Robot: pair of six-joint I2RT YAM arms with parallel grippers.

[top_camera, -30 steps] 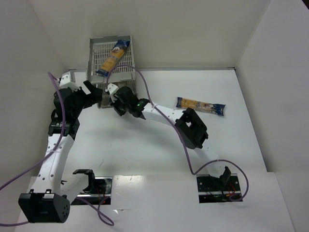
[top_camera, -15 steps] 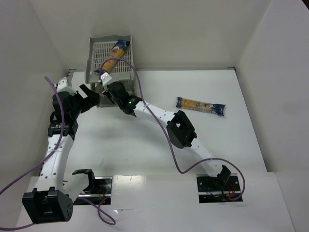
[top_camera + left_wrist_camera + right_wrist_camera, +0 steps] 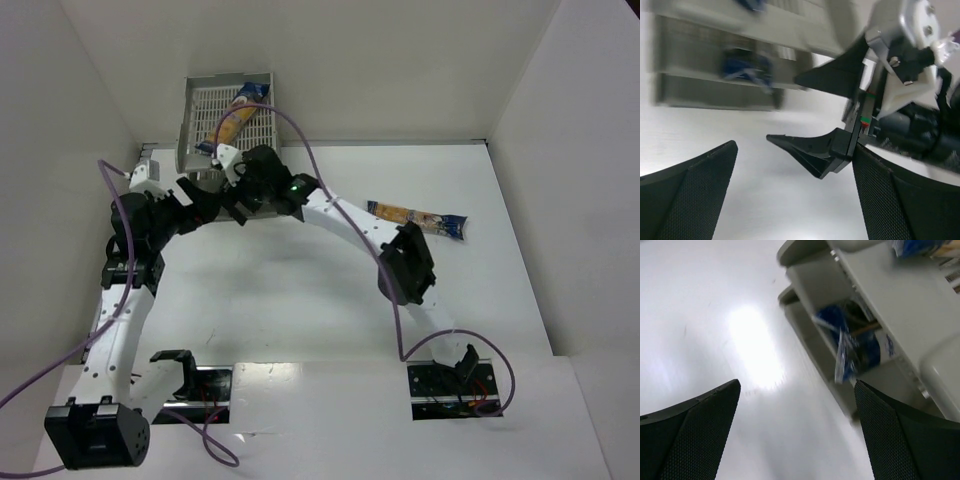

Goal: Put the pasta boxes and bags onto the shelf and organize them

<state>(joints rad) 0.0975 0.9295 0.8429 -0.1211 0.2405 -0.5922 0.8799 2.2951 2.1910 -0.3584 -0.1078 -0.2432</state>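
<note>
The grey shelf stands at the back left. One pasta bag lies aslant on its top tray. A second bag's dark blue end sticks out of a tray below the top one, also blurred in the left wrist view. A third bag lies flat on the table to the right. My right gripper hovers open just in front of the shelf, its two black fingers spread and holding nothing. My left gripper is open and empty beside it, aimed at the shelf front.
White walls close in the table on the left, back and right. A purple cable arcs from the right arm over the shelf's corner. The two grippers sit very close together at the shelf front.
My right gripper rose higher at the shelf front, and its jaws went from shut to open. The left gripper shifted slightly toward the shelf and stayed open.
</note>
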